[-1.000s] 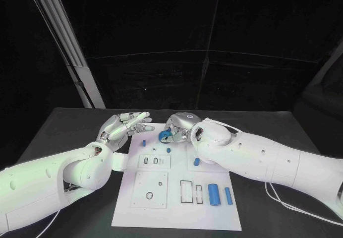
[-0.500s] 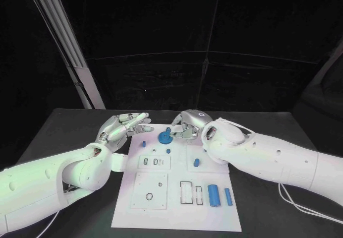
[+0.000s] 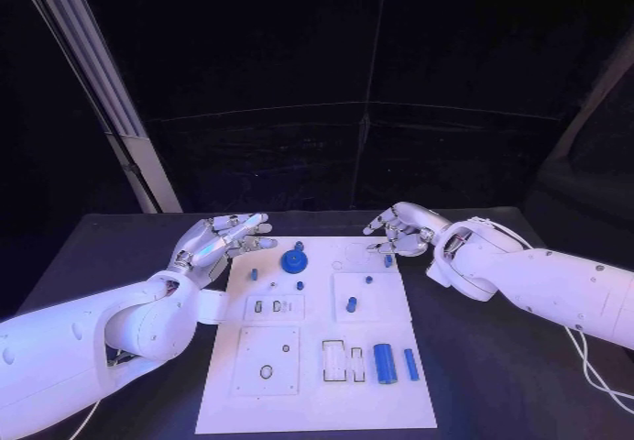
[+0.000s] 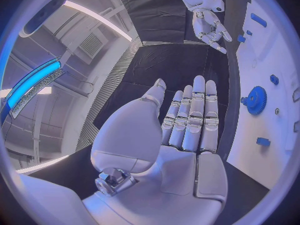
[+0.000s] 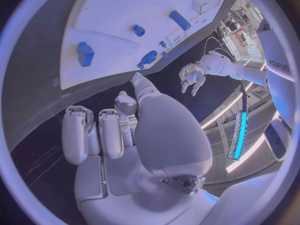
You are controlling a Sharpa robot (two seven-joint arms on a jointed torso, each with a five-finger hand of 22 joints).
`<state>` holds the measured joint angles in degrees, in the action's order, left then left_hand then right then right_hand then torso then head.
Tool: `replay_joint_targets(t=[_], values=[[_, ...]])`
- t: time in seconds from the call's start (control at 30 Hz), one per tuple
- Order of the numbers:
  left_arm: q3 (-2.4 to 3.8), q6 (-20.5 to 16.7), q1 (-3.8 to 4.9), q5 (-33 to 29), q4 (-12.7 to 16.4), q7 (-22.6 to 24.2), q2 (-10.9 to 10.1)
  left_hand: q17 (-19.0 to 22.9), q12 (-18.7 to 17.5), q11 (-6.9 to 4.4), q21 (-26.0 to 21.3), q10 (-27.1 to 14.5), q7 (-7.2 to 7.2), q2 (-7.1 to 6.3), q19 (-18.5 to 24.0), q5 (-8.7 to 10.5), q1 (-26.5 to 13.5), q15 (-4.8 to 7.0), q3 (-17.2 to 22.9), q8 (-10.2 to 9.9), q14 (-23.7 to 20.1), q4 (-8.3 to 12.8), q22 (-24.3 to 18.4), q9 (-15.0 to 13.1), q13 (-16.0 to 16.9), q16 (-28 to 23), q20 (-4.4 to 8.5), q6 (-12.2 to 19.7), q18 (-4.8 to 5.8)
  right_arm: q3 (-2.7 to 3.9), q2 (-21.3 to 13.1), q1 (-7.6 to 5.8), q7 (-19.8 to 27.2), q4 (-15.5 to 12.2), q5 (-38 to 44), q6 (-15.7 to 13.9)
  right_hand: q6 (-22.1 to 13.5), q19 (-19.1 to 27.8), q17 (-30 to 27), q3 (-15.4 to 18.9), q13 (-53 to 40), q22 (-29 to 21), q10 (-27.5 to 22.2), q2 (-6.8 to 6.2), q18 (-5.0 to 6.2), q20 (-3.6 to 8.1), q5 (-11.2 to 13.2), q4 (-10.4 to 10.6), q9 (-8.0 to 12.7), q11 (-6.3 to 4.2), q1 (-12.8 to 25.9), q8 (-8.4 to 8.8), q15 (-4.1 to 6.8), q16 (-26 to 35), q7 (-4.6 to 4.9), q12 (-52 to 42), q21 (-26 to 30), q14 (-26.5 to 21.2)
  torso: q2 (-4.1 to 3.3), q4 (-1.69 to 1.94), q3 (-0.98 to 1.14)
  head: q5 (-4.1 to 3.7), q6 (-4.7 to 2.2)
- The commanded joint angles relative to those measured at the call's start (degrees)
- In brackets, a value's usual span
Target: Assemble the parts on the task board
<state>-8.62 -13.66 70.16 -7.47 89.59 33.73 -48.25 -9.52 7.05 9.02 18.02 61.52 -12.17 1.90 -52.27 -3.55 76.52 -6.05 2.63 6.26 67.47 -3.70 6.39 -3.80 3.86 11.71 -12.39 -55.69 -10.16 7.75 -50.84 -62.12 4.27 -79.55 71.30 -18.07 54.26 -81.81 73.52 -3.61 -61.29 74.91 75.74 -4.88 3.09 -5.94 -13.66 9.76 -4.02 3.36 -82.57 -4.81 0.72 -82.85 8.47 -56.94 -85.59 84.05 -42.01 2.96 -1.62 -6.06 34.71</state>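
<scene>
Hands spread above task board, holding nothing.

Head cam sat high, looked down and fwd over the black table, w/ the whole task board in mid-frame; widest, farthest view. Left wrist cam sat close behind the left hand, fisheye, facing along the palm and past the fingers; board lay at one rim w/ the blue gear on it, right hand far across. Right wrist cam sat likewise close behind the right hand, facing over the board toward the left hand. All three shared the board's far end and gear.
</scene>
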Motion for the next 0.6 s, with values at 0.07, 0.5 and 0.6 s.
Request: replay_joint_targets(t=[0.07,0.5,0.6], values=[[-0.01,1.1,0.06,-0.2,-0.1,0.4,0.2,-0.1,-0.3,-0.1,-0.2,0.0,0.08,0.55,0.1,0.0,-0.1,0.0,0.1,-0.2,-0.4,0.4,-0.1,0.0,0.0,-0.4,-0.32,-0.3,-0.4,-0.01,-1.2,0.77,5.7,1.7,-8.6,1.5,-0.3,0.0,0.2,0.4,0.0,3.1,0.1,-0.66,-0.43,0.5,-0.4,-0.4,0.2,-0.14,-0.2,0.23,0.25,0.1,0.05,0.3,0.1,2.8,0.08,-0.35,0.31,-0.7,0.05],[-0.82,1.0,0.02,-0.6,-0.6,0.5,0.3,-0.1,-0.3,-0.1,-0.2,0.0,0.08,0.55,0.1,0.0,-0.1,0.0,0.1,-0.2,-0.4,0.4,-0.1,0.0,0.0,-0.4,-0.32,-0.3,-0.4,-0.01,-2.5,3.28,6.8,4.3,-9.0,2.0,-1.1,0.0,0.4,1.1,0.1,3.2,0.1,-1.11,-0.43,0.43,-0.7,-0.5,0.2,0.01,0.1,0.69,0.14,0.1,0.2,0.5,0.1,2.9,0.04,-0.07,0.02,-1.24,0.66],[-0.87,1.0,0.01,-0.6,-0.7,0.5,0.3,-0.1,-0.3,-0.1,-0.2,0.0,0.08,0.55,0.1,0.0,-0.1,0.0,0.1,-0.2,-0.4,0.4,-0.1,0.0,0.0,-0.4,-0.32,-0.3,-0.4,-0.01,-2.6,3.47,6.8,4.4,-8.8,2.0,-1.2,0.0,0.4,1.3,0.1,3.2,0.1,-1.19,-0.43,0.4,-0.7,-0.5,0.2,0.05,0.3,0.77,0.11,0.0,0.23,0.5,0.1,2.9,0.03,-0.08,0.03,-1.28,0.77]])
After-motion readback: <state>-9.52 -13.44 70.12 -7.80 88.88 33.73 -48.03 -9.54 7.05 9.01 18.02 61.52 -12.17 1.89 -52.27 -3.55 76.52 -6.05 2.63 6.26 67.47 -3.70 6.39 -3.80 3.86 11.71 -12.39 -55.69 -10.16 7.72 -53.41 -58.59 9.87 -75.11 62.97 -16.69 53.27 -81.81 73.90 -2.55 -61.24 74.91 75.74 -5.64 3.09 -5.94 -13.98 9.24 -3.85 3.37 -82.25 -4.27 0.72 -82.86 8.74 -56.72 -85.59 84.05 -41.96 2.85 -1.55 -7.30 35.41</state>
